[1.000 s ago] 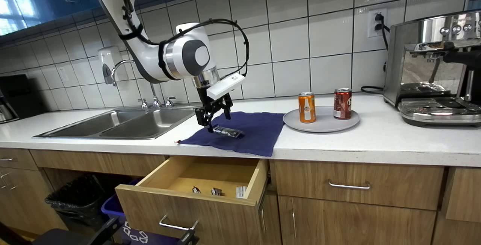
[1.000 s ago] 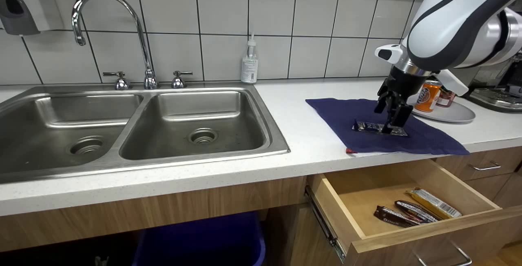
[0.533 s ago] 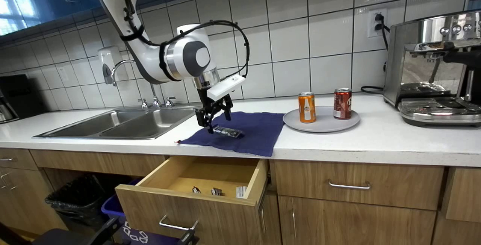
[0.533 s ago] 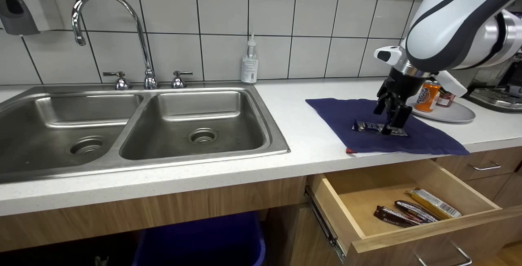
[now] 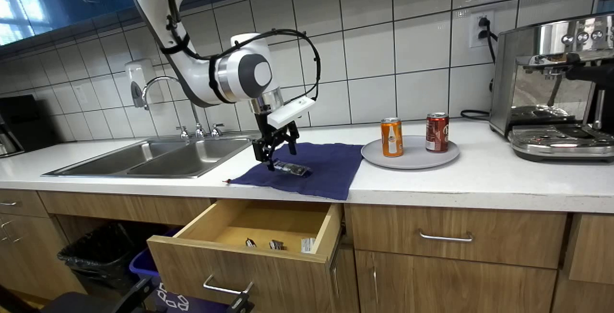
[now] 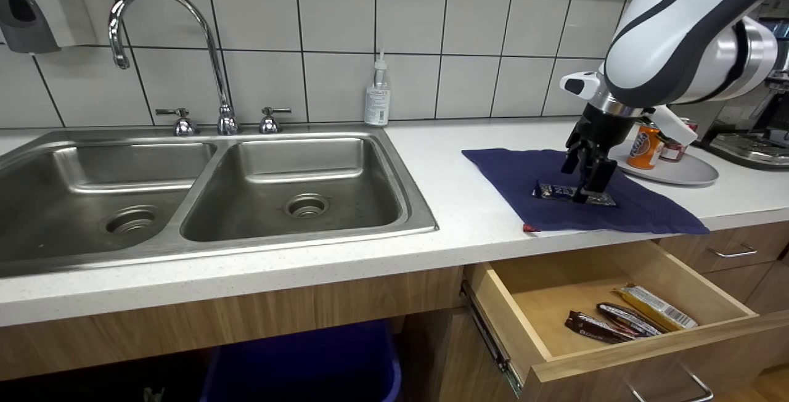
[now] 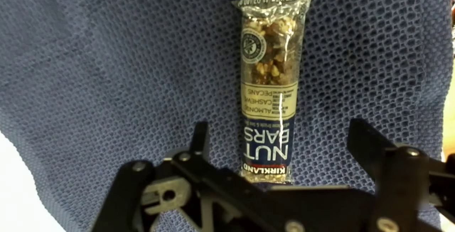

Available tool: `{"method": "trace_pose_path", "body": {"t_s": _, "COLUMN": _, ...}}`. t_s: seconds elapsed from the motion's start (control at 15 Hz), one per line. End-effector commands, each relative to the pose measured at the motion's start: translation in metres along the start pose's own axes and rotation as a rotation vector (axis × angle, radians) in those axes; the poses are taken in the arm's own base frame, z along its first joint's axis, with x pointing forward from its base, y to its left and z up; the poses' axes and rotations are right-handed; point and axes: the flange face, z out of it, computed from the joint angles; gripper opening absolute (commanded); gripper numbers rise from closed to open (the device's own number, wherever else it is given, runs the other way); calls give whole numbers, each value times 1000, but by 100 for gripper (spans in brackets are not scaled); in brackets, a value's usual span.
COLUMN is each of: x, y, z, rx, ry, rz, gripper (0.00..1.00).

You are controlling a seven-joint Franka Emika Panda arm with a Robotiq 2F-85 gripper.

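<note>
I see the black 2-fingered end effector gaping over a clear-and-navy plastic-wrapped nut bar stretching toward wrist-view 12 o'clock.

Navy-and-cream nut bar wrapper

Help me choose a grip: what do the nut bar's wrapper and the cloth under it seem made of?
Nut bar wrapper: probably thin plastic film, glossy; it is crinkled, partly see-through and throws bright highlights.
Cloth: apparently woven fabric, matte, with a waffle-like texture; cotton or synthetic, I cannot tell.
</note>
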Motion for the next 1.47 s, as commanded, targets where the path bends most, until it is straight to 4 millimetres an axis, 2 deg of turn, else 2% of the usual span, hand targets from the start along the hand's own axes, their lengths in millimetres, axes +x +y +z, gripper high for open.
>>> {"method": "trace_pose_path", "body": {"t_s": 0.0, "x": 5, "y": 12, "z": -2, "rx": 30, "ry": -7, "rz": 1, "gripper": 100}}
{"method": "trace_pose_path", "body": {"t_s": 1.33, "x": 10, "y": 31, "z": 12, "rx": 95, "ry": -36, "rz": 4, "gripper": 100}}
{"method": "trace_pose_path", "body": {"t_s": 1.4, "x": 10, "y": 32, "z": 13, "rx": 96, "ry": -36, "rz": 5, "gripper": 75}}
